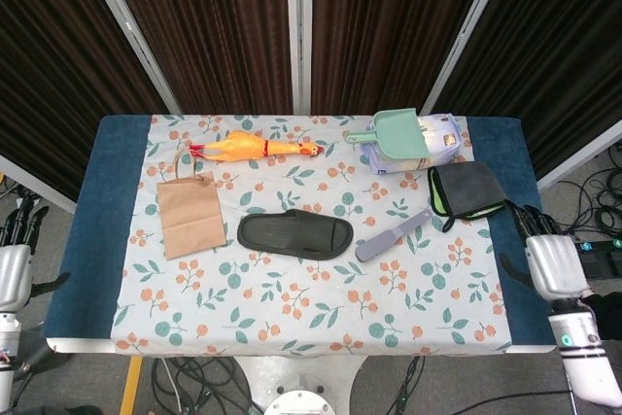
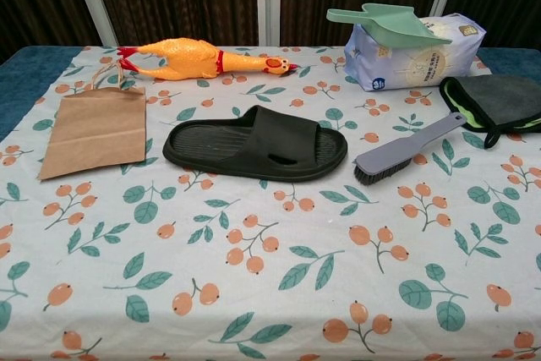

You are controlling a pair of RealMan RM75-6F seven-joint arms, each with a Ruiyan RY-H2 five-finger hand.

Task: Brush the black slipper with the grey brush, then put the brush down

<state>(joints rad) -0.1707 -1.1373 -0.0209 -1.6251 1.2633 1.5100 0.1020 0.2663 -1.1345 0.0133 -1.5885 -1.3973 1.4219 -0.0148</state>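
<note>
The black slipper (image 1: pixel 295 235) (image 2: pixel 255 144) lies flat at the middle of the table. Just right of it the grey brush (image 1: pixel 393 234) (image 2: pixel 407 149) lies on the cloth, bristles down, handle pointing to the back right; no hand touches it. My right hand (image 1: pixel 551 262) hangs beyond the table's right edge with fingers spread and nothing in it. My left hand (image 1: pixel 14 264) is off the left edge, also with fingers apart and holding nothing. Neither hand shows in the chest view.
A brown paper bag (image 1: pixel 189 213) lies left of the slipper, a rubber chicken (image 1: pixel 255 147) behind it. At the back right a green scoop (image 1: pixel 393 132) rests on a white pouch (image 2: pixel 418 51); a dark cloth (image 1: pixel 466 190) lies beside the brush's handle.
</note>
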